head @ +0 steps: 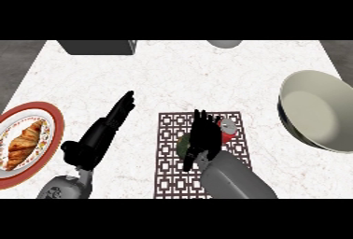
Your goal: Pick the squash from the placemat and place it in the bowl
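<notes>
right hand (205, 135) is over the patterned placemat (169, 175), fingers stretched forward, not closed round the green squash (183, 144), which sits on the mat; something red (228, 134) just beside it; left hand (103, 133) flat and relaxed on the bench (172, 74); bowl (318, 112) off right, croissant (24, 140) on a plate (53, 122) left

Left hand (103, 130) flat, open; right hand (205, 135) fingers stretched forward.

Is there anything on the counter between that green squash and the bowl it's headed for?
Only a small red object beside the squash on the placemat. Past the mat, bare counter runs to the bowl. The right hand covers the squash.
</notes>
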Controlling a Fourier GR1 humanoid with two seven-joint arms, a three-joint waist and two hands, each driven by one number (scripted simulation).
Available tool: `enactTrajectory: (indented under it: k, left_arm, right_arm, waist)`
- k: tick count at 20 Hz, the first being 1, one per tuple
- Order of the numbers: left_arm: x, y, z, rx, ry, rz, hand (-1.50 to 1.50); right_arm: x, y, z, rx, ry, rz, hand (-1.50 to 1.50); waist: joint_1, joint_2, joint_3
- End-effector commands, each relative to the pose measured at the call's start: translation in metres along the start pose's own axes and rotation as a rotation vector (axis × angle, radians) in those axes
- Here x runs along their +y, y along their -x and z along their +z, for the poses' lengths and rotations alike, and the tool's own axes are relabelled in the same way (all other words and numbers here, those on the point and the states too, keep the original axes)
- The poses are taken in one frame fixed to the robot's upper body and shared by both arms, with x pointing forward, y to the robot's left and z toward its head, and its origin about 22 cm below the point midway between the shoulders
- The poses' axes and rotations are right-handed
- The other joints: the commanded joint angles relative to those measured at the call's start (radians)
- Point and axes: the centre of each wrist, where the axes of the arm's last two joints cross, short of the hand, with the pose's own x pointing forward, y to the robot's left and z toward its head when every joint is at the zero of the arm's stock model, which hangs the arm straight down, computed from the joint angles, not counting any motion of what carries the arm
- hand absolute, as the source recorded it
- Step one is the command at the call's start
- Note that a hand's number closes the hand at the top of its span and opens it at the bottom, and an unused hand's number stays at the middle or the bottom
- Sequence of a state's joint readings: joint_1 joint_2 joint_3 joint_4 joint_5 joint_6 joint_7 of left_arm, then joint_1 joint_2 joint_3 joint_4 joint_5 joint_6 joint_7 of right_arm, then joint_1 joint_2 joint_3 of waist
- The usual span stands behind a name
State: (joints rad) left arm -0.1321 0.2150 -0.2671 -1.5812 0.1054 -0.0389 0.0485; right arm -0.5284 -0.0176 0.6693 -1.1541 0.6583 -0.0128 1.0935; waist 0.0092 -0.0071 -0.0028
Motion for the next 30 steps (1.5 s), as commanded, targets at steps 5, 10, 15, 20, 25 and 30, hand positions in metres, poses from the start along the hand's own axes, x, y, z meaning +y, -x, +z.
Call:
enactTrajectory:
  k: [5,10,15,20,25,30]
  left_arm:
    - [0.014,-0.020,0.004,0.002,0.018,-0.002,0.00]
    - [0.001,0.017,-0.005,0.000,-0.016,0.008,0.00]
    - [0.012,-0.004,0.004,0.007,-0.018,0.016,0.00]
    - [0.004,0.006,0.005,0.018,-0.016,0.010,0.00]
    - [0.000,0.000,0.001,-0.019,-0.032,0.017,0.00]
    - [-0.012,0.001,0.009,0.013,-0.022,0.018,0.00]
  right_arm:
    - [0.004,-0.004,-0.021,0.003,0.098,-0.011,1.50]
    - [0.011,-0.002,-0.017,0.012,0.119,-0.023,1.50]
    - [-0.001,0.041,-0.002,-0.175,0.081,0.095,1.50]
    - [-0.006,0.089,0.007,-0.522,-0.033,0.311,1.50]
    - [-0.058,0.134,0.017,-0.464,0.269,0.331,1.50]
    - [-0.102,0.130,0.053,-0.536,0.524,0.114,1.50]
  waist:
    - [0.005,0.008,0.003]
    - [-0.005,0.008,0.003]
    - [-0.018,0.002,0.003]
    - [-0.033,0.000,0.002]
    - [-0.027,0.002,0.002]
    - [-0.033,-0.002,0.003]
